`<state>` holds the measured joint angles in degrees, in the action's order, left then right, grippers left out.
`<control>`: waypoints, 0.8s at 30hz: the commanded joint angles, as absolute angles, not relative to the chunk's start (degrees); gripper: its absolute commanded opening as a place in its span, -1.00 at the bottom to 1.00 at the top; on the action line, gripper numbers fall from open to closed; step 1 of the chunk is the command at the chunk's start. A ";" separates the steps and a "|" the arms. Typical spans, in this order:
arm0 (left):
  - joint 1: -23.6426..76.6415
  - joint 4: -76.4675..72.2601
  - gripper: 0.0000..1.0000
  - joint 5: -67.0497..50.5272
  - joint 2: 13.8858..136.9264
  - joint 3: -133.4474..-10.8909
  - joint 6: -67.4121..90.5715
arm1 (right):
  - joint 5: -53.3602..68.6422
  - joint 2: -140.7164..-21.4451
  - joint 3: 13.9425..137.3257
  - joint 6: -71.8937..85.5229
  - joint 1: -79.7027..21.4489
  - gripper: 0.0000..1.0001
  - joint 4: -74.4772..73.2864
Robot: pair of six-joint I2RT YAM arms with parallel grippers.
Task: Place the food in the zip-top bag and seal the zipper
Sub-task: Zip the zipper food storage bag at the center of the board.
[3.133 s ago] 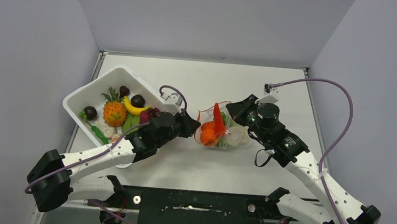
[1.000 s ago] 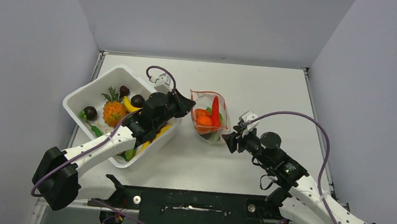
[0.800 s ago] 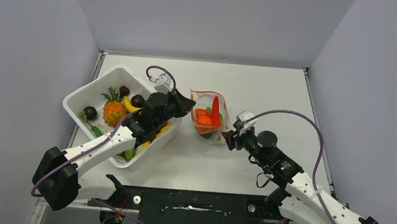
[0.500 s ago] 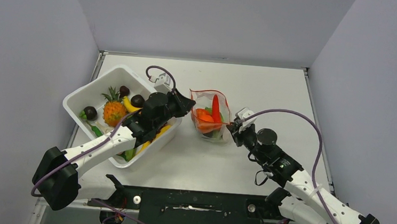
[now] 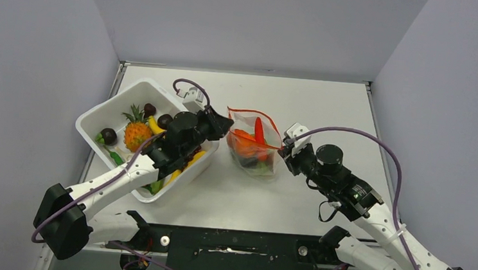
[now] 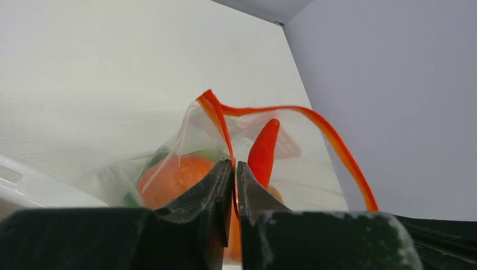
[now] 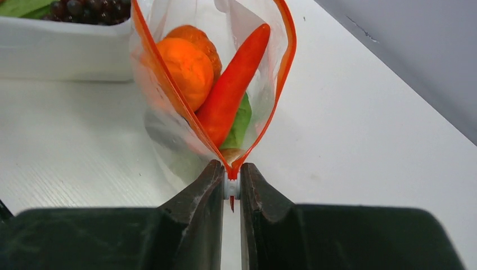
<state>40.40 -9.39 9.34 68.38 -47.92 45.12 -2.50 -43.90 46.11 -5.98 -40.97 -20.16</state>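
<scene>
Bag: I see the zip-top bag point(image 5: 255, 155) at mid tabletop point(image 5: 328, 110), mouth agape, with oranges point(image 7: 188, 67) and a red chili pepper point(image 7: 233, 84) inside.
Zipper point(image 7: 284, 50): unsealed.
Left tool point(image 6: 233, 174): pinched on its left end.
Right tool point(image 7: 230, 183): pinched on its right end.
Tub point(image 5: 106, 108): just left of the bag.

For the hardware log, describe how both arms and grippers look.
The left arm and right arm have white links with black joints, and a purple cable runs along each. The left gripper and right gripper have black, tapered fingers.
</scene>
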 commanded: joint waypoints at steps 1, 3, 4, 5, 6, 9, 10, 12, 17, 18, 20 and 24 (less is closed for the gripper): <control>39.90 -19.33 -0.58 6.01 62.90 -46.83 37.09 | -0.73 -42.88 49.48 -11.98 -40.87 -1.00 -22.67; 39.90 -23.92 -0.35 1.74 60.82 -44.92 32.90 | 0.28 -42.98 50.31 -12.30 -40.82 -1.00 -23.94; 39.97 -25.29 -0.28 -0.30 59.54 -44.46 30.76 | 0.43 -42.98 50.68 -12.30 -40.82 -1.00 -24.56; 39.91 -26.08 -0.24 -2.04 58.96 -44.27 28.48 | 0.75 -42.93 51.05 -12.41 -40.79 -1.00 -24.94; 39.91 -26.94 -0.22 -3.77 57.84 -44.10 26.44 | 1.17 -42.79 51.28 -12.70 -40.78 -1.00 -25.04; 40.05 -34.25 -0.07 -13.63 55.53 -41.37 16.51 | 3.27 -41.88 51.54 -14.01 -40.69 -1.00 -24.80; 40.15 -36.79 -0.04 -17.05 55.13 -40.37 14.43 | 4.23 -41.63 51.77 -14.70 -40.68 -1.00 -24.95; 40.16 -36.51 0.10 -23.15 55.13 -40.91 9.64 | 6.38 -41.42 52.38 -16.14 -40.74 -1.00 -25.72; 40.38 -27.00 0.28 -36.34 57.53 -46.36 -1.55 | 10.42 -41.88 54.61 -17.09 -40.71 -1.00 -26.81; 40.42 -26.76 0.33 -38.23 57.83 -46.60 -2.51 | 11.36 -42.00 55.07 -17.24 -40.69 -1.00 -27.04; 40.47 -28.20 0.48 -41.26 58.38 -46.37 -3.37 | 12.95 -42.16 55.72 -17.82 -40.69 -1.00 -27.66; 40.52 -30.25 0.63 -45.11 59.41 -47.71 -3.27 | 15.94 -42.68 58.24 -20.18 -40.67 -1.00 -31.16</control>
